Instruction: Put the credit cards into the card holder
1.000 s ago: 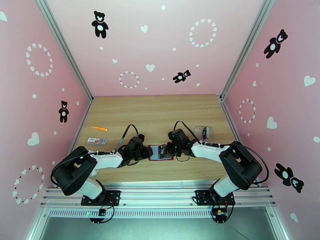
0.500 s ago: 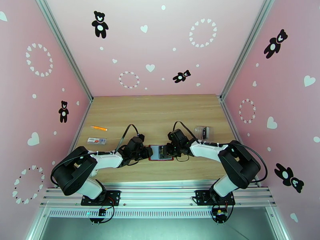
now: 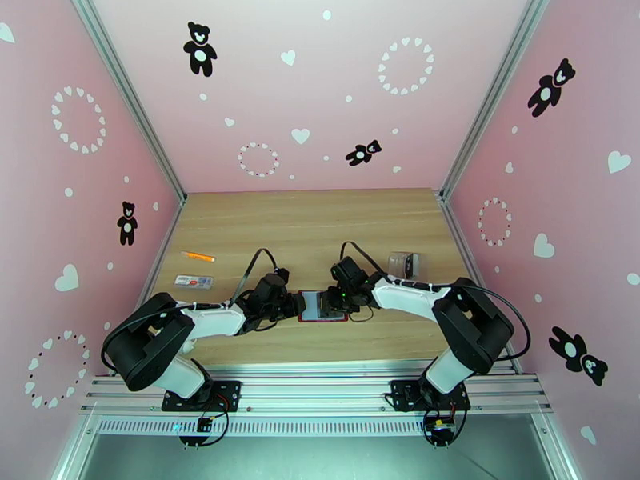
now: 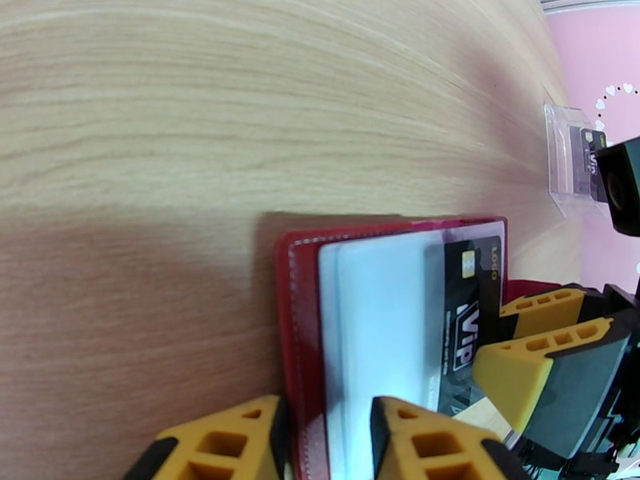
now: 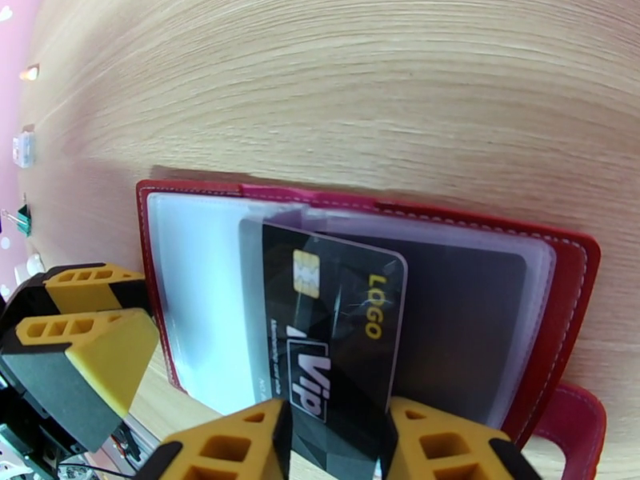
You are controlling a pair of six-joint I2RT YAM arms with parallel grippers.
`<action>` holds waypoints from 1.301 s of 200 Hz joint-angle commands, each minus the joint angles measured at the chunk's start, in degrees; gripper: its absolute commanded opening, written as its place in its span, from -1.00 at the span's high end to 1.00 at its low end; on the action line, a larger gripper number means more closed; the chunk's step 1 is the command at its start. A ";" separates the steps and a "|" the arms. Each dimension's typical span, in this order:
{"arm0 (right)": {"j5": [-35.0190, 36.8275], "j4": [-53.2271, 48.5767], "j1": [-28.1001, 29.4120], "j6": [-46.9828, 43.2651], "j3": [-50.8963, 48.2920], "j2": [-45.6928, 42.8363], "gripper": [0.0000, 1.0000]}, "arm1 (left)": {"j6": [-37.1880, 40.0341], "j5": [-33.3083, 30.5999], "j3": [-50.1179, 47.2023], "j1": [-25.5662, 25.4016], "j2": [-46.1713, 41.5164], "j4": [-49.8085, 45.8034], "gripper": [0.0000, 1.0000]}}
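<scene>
The dark-red card holder (image 3: 314,308) lies open on the table, its clear sleeves up (image 4: 300,314) (image 5: 572,290). A black credit card marked VIP (image 5: 336,314) (image 4: 468,314) lies across the sleeves; I cannot tell whether it sits in a pocket. My right gripper (image 5: 340,414) (image 3: 332,300) is open, its fingertips over the card's near end. At the holder's left edge my left gripper (image 4: 324,410) (image 3: 294,306) is open, one finger beside the cover and the other over the sleeves. Another dark card (image 4: 592,162) stands in the clear plastic case (image 3: 404,264).
An orange stick (image 3: 198,256) and a white-and-red strip (image 3: 194,281) lie at the table's left edge. The clear case sits just behind my right forearm. Bare wood stretches toward the back wall (image 3: 312,218).
My right gripper has slid a little left over the holder and opened its fingers. The left gripper and the holder have stayed put.
</scene>
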 commanded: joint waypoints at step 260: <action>8.61 -13.12 4.77 -4.21 12.48 7.43 0.13 | 1.10 -0.85 -1.11 -0.62 -0.22 -3.13 0.32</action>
